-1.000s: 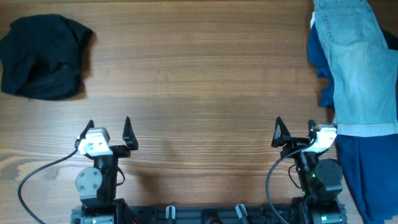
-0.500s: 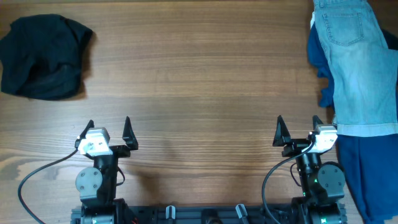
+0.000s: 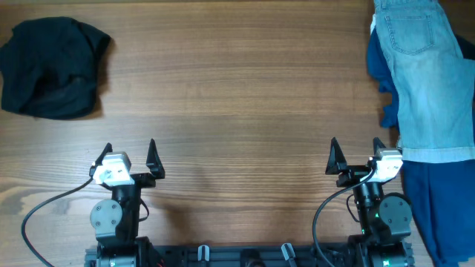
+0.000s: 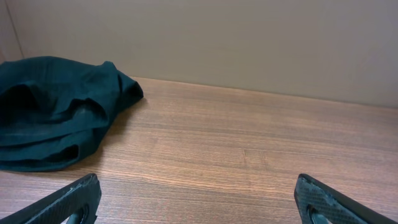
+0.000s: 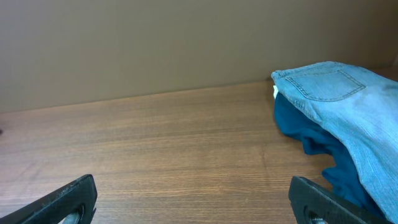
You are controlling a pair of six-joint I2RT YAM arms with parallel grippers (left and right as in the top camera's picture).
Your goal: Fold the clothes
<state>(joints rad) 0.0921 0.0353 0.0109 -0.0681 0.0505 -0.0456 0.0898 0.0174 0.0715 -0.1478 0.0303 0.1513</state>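
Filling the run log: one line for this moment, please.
left gripper: open, empty | right gripper: open, empty | black garment: crumpled, far left, untouched

The clothes (image 3: 52,67) are seen as plain black, no print; a dark greenish tint is picked up in the left wrist view. The table (image 3: 237,96) is shown in mid-brown wood w/ fine grain lines. The denim garment (image 3: 430,81) is rendered faded light blue, w/ a paler band at one edge. The cloth (image 3: 438,208) is plain royal blue. The left gripper (image 3: 130,144) and right gripper (image 3: 353,143) are shown w/ white bodies and black fingers (image 3: 152,150), carbon-weave pattern noted up close. The wall (image 4: 249,43) is flat beige.
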